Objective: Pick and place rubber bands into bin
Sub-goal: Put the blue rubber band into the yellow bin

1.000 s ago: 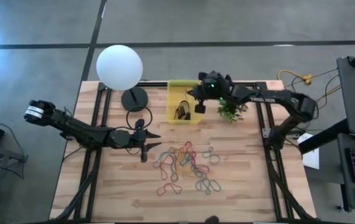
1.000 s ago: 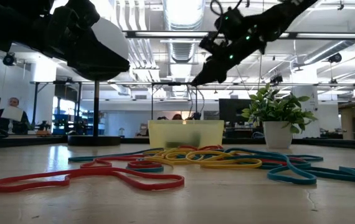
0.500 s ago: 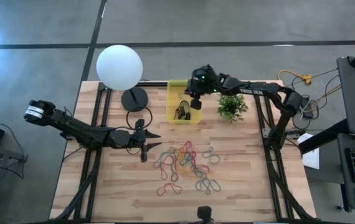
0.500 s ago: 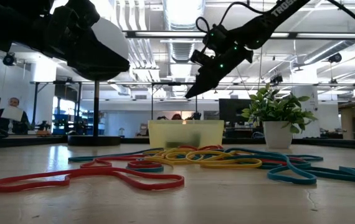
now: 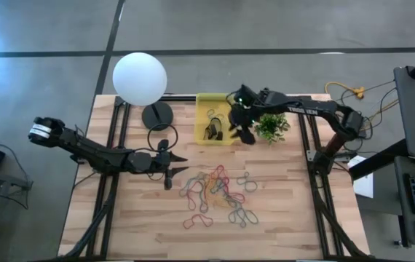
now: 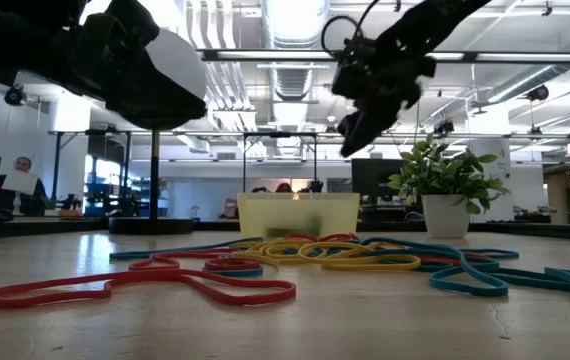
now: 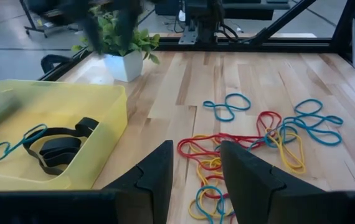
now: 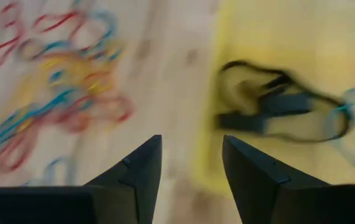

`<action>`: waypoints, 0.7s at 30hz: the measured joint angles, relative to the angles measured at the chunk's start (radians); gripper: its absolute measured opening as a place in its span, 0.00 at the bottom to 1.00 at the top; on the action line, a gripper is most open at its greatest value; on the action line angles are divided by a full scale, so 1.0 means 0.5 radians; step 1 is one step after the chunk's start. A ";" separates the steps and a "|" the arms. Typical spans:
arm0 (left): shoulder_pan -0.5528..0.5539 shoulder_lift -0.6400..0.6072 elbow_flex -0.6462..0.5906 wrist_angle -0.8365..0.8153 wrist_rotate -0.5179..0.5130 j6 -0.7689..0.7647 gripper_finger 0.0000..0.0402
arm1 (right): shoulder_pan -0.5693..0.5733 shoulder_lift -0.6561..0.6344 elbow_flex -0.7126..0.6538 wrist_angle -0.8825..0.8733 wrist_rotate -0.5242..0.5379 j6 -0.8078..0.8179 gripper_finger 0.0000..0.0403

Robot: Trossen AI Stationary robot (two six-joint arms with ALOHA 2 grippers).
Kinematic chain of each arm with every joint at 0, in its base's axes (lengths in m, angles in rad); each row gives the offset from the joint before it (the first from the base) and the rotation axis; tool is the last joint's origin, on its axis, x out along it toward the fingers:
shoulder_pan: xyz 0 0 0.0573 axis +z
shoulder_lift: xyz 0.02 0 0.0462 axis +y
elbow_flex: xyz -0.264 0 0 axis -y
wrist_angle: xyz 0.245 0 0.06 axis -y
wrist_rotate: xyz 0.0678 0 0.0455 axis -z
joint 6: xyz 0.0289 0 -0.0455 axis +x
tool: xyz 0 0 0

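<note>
The bin (image 5: 215, 118) sits at the far edge of the bench (image 5: 280, 218), between the white globe lamp (image 5: 140, 78) and the small potted plant (image 5: 269, 126). It contains a black object and one blue loop (seen in the left wrist view).

The right end effector (image 5: 239, 129) hangs above the bin's wall on the plant side, close to the plant. Its fingers (image 8: 134, 168) stand apart with a clear gap between them, and nothing is held.

The left end effector (image 5: 171, 169) is above the bench on the lamp side, just beside the loose pile. Its fingers (image 7: 159, 171) are parted, with nothing between them.

The rubber bands (image 5: 218, 193) that are loose lie in a tangled pile at mid-bench: red, yellow, blue and green loops, overlapping. A few loops lie apart at the pile's edges.

Bare wood surrounds the pile on the near side and toward both side edges. The strip between pile and bin is open.
</note>
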 joint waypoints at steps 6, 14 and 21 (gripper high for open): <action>0.000 -0.001 -0.003 -0.001 0.001 0.001 0.29 | 0.262 -0.252 -0.213 -0.094 0.004 0.077 0.36; 0.000 -0.001 -0.006 -0.001 0.000 0.001 0.29 | 0.539 -0.560 -0.615 -0.036 0.347 0.292 0.31; 0.000 -0.001 -0.007 -0.001 0.000 0.001 0.29 | 0.703 -0.652 -0.972 0.347 0.385 0.566 0.29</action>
